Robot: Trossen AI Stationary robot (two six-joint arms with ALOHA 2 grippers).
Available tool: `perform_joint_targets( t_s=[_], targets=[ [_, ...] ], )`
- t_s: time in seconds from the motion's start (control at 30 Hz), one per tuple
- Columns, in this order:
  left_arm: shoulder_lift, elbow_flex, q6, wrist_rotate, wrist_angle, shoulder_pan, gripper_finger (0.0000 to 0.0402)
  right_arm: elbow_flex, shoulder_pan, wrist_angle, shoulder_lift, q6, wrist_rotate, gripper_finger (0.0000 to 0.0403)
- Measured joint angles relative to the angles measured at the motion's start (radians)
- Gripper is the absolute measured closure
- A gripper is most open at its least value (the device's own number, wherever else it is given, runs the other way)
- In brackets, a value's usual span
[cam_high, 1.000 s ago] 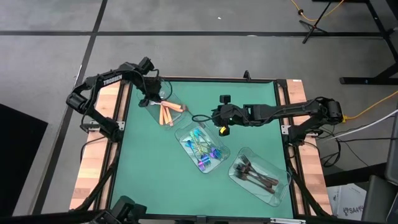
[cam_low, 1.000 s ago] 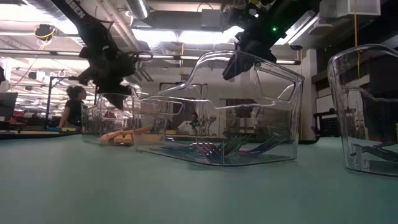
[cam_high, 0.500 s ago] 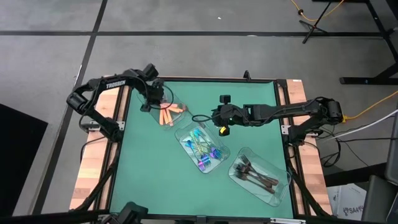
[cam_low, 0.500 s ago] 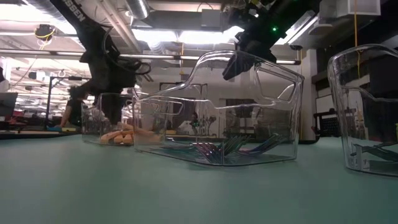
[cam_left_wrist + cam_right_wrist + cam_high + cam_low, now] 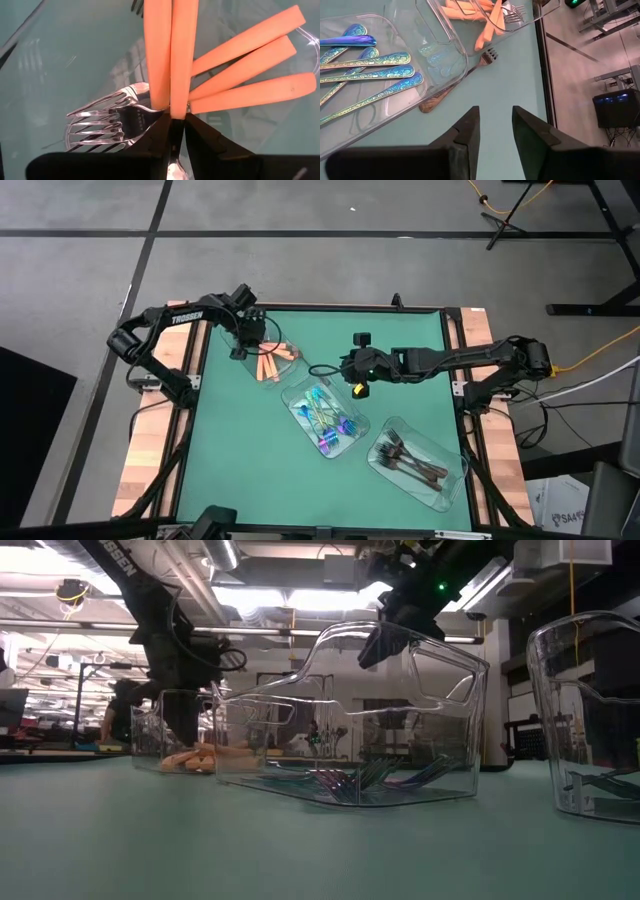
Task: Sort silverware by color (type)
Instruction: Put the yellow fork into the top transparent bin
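Nearest me, nothing has shifted in the last second. The dark grey forks (image 5: 408, 458) lie in their clear tray (image 5: 447, 483) by the near right corner of the counter (image 5: 240, 450). The blue-purple pieces (image 5: 325, 418) lie in the middle tray (image 5: 296, 392). The right tool (image 5: 495, 112) hangs where it was, past that tray, spread apart and holding nothing.

What has changed is farther off. The left tool (image 5: 178, 122) was above the far left tray (image 5: 150, 735) and has come down inside it, among the orange-handled forks (image 5: 270, 360).

The dark forks lie slantwise, heads toward the middle of the counter and handles toward the near right corner. The blue-purple pieces follow the slant of their tray. A lone fork (image 5: 454, 85) lies on the bare counter between the middle and far trays, its tines toward the orange ones. The orange handles fan outward from the left tool, and the silver heads bunch together beside it.

The lone fork's handle runs in under the edge of the middle tray, so only part of it shows clearly. One orange handle ends right at the left tool and a bit of silver shows in its slot. I cannot tell whether the tool is gripping that piece or has let go. From table height the near right tray is cut off at the side. In the room beyond, a person (image 5: 122, 712) is half hidden behind the left arm.
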Motion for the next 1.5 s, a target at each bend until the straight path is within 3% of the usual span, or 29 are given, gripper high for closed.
perform_joint_targets(
  t_s=[0.4, 0.77, 0.97, 1.23, 1.33, 1.5],
  targets=[
    [0.0, 0.0, -0.063, -0.013, 0.011, 0.0, 0.0349, 0.0, 0.0, 0.0, 0.0, 0.0, 0.0, 0.0299],
    [0.0, 0.0, -0.124, -0.016, 0.029, 0.001, 0.0296, 0.0, 0.0, 0.0, 0.0, 0.0, 0.0, 0.0299],
    [0.0, 0.001, -0.123, -0.011, 0.027, 0.001, 0.0288, 0.0, 0.0, 0.002, 0.0, 0.0, 0.0, 0.0299],
    [0.0, 0.048, -0.124, -0.007, -0.05, 0.001, 0.0288, -0.001, -0.021, 0.148, 0.0, 0.017, 0.008, 0.0299],
    [0.0, 0.075, -0.124, 0.003, -0.105, 0.001, 0.0288, -0.001, -0.076, 0.209, 0.0, 0.053, -0.032, 0.0299],
    [0.0, 0.118, -0.169, 0.032, -0.179, 0.0, 0.0288, -0.001, -0.209, 0.287, 0.0, 0.195, -0.216, 0.0299]
  ],
)
